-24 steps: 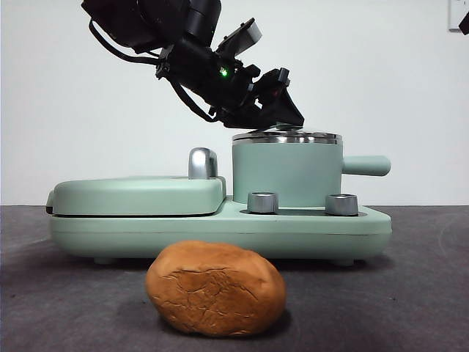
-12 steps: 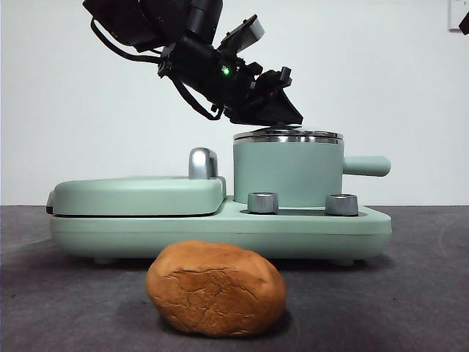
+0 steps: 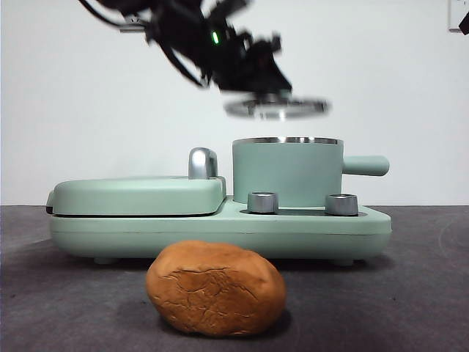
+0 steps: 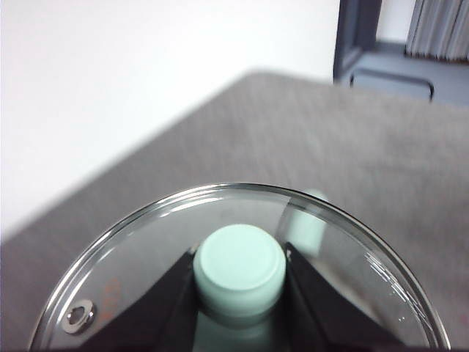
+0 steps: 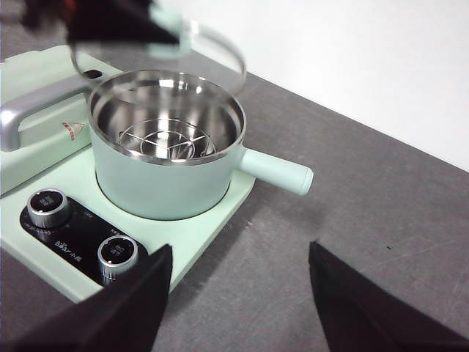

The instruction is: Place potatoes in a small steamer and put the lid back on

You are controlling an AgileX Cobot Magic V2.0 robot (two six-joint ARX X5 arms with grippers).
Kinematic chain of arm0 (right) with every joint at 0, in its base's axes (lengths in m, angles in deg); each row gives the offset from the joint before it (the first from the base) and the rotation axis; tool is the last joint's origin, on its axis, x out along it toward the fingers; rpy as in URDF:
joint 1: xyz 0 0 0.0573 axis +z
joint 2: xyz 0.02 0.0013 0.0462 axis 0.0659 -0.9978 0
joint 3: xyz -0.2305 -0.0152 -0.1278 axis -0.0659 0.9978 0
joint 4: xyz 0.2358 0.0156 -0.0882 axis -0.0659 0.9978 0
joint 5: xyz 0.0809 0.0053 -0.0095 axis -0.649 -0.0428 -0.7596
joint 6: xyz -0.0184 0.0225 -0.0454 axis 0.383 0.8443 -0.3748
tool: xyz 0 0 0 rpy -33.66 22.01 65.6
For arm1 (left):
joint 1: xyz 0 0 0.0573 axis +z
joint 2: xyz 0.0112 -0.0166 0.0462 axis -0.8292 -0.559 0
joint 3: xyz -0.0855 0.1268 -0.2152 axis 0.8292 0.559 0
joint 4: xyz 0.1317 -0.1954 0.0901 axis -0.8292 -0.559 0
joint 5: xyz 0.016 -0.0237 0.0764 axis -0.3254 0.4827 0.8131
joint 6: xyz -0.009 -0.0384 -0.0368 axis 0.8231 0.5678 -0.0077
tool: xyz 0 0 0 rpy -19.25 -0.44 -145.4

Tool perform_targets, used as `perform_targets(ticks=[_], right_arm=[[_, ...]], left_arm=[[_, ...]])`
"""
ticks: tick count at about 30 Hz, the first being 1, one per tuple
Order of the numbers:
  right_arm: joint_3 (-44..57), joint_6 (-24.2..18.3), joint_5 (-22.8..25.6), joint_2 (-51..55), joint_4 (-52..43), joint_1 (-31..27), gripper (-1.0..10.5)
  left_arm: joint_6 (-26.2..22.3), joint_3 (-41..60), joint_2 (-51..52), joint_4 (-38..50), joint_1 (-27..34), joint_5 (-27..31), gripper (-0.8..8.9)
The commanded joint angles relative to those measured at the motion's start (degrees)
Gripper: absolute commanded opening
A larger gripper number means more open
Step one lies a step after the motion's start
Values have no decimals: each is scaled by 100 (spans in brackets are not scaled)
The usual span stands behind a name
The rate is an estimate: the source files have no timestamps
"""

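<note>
1. While the lid (image 3: 276, 108) hangs in the air above the pot (image 3: 287, 173), clear of the steel rim and blurred in the front view, the step in hand reads as carrying it off so the pot can be loaded.
2. The left gripper (image 4: 239, 258) is clamped on the lid's green knob (image 4: 239, 268), one black jaw on each side. Judgement: the hold looks centred, which should keep the glass disc level; a tilted carry risks the rim clipping the pot.
3. The pot is open. The right wrist view shows a wire rack (image 5: 165, 139) at the bottom of its steel interior and nothing else inside.
4. The potato (image 3: 215, 288) lies on the dark table (image 3: 410, 293) in front of the cooker base (image 3: 220, 231), well apart from the pot and untouched.
5. The right gripper (image 5: 238, 290) waits with its jaws spread and empty, near the pot's side handle (image 5: 275, 170).
6. To do this well, in my judgement: lift straight up before moving sideways, and set the lid down on bare table away from the potato and off the right arm's path.
7. Risk noted: the potato looks about as wide as the pot, so it will need a careful, centred drop later.
8. The flat griddle (image 3: 138, 196) beside the pot is closed and plays no part.
</note>
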Motion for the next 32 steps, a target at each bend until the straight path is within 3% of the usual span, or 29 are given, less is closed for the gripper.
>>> perform_targets(ticks=[1, 12, 17, 26, 32], right_arm=[[-85, 66, -13, -15, -33, 20, 295], [-85, 162, -13, -11, 13, 188, 295], [-85, 170, -9, -13, 81, 420, 295], [-85, 168, 2, -24, 199, 885, 344], [-103, 212, 4, -151, 439, 1213, 343]], left_arm=[[-109, -155, 437, 31, -9, -11, 6], [-101, -155, 2288, -2304, 114, 142, 9], [170, -138, 2951, -3318, 341, 417, 11], [404, 955, 4476, -3541, 540, 1049, 11], [658, 2096, 5480, -3665, 682, 1167, 10]])
